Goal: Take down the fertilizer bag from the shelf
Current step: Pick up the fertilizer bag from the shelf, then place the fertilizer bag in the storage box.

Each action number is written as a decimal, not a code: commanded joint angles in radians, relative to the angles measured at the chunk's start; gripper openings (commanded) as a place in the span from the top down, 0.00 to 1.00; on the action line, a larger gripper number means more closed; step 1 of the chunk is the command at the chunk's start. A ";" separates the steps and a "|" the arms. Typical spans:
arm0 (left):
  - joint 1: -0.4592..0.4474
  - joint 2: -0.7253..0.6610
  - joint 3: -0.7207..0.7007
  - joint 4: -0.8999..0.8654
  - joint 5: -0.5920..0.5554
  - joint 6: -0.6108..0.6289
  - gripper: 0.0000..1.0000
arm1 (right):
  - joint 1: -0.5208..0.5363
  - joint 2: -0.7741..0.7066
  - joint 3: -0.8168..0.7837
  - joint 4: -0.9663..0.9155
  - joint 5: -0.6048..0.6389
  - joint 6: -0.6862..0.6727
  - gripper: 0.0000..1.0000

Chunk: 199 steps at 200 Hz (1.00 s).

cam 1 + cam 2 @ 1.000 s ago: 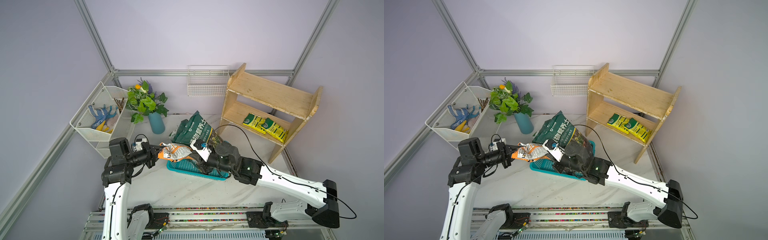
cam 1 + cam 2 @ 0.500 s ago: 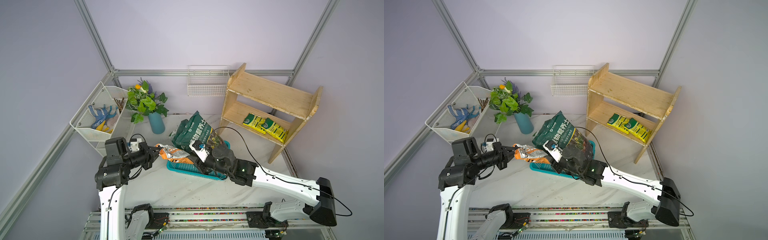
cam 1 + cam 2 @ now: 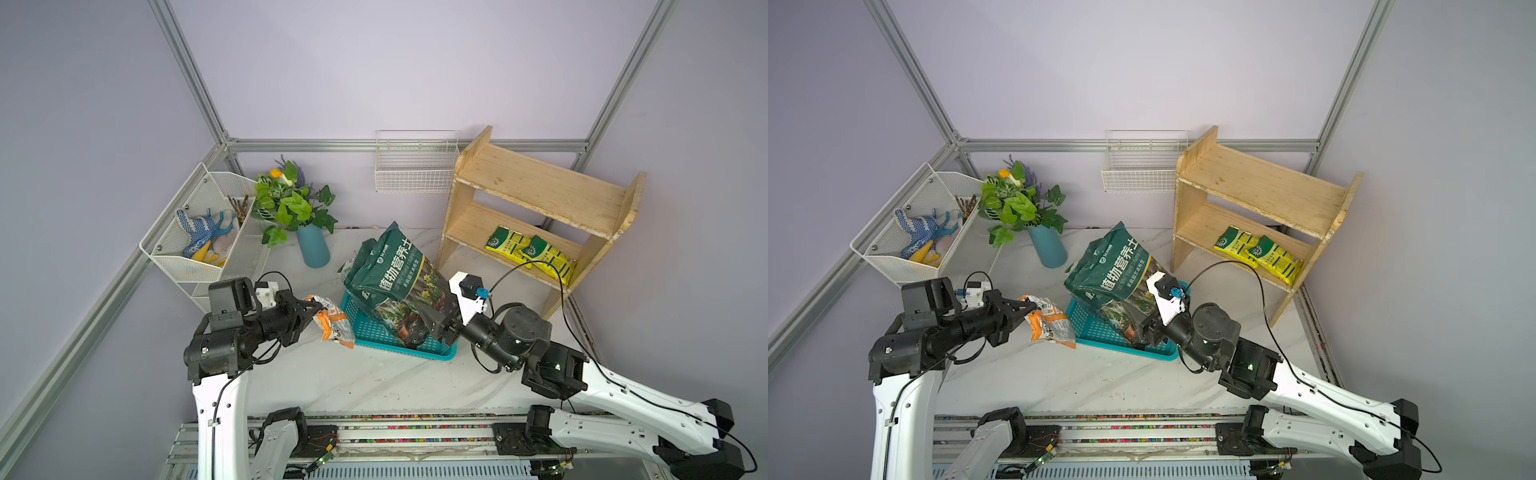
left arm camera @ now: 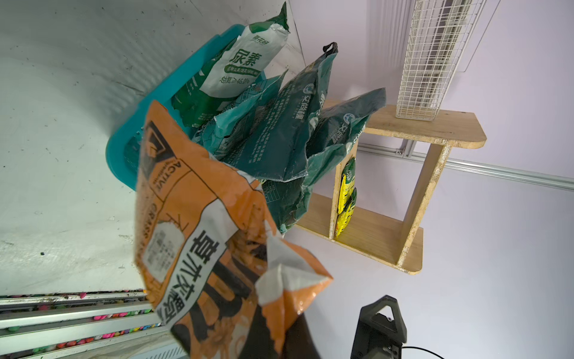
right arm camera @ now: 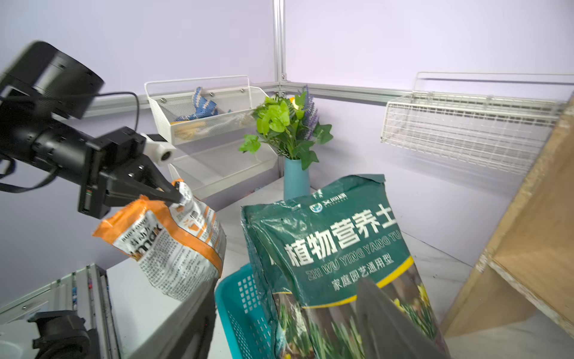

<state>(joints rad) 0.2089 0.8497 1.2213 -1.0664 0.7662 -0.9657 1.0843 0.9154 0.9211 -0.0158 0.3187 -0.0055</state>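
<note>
Both top views look down from high up, far behind the left fingers [image 3: 308, 308] and right fingers [image 3: 436, 324], and share the whole table [image 3: 374, 386]. Each wrist camera sits close behind its own fingers. The left one faces past the orange bag [image 4: 198, 236] to the shelf [image 4: 435, 130], and the right one faces that bag and the left fingers.

The dark green bag [image 5: 338, 242] reads "植物营养土", "ZHI WU YING YANG TU" and "家庭园艺通用型". At its 8 o'clock in a top view, the orange bag [image 3: 334, 324] carries "ACTIVE" and "草木". The white-and-green bag [image 4: 245, 62] reads "尿素" and "46.0%".
</note>
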 commanded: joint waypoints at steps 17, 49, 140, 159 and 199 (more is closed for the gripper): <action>-0.003 -0.048 -0.025 0.119 0.005 -0.090 1.00 | 0.001 -0.033 -0.100 0.035 0.185 0.023 0.21; -0.002 -0.090 -0.138 0.197 -0.039 -0.190 1.00 | 0.000 -0.081 -0.105 0.015 0.228 0.048 0.18; -0.254 0.006 -0.120 0.311 -0.242 -0.305 1.00 | -0.006 -0.092 -0.091 -0.039 0.306 0.103 0.15; -0.315 0.051 -0.130 0.366 -0.274 -0.346 1.00 | -0.010 -0.085 -0.088 -0.046 0.304 0.107 0.15; -0.333 0.088 -0.106 0.416 -0.333 -0.387 1.00 | -0.012 -0.083 -0.085 -0.050 0.294 0.110 0.15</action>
<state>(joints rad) -0.1192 0.9554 1.0966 -0.7944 0.4763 -1.3094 1.0779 0.8360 0.8150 -0.0540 0.5995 0.0898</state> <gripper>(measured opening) 0.049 0.853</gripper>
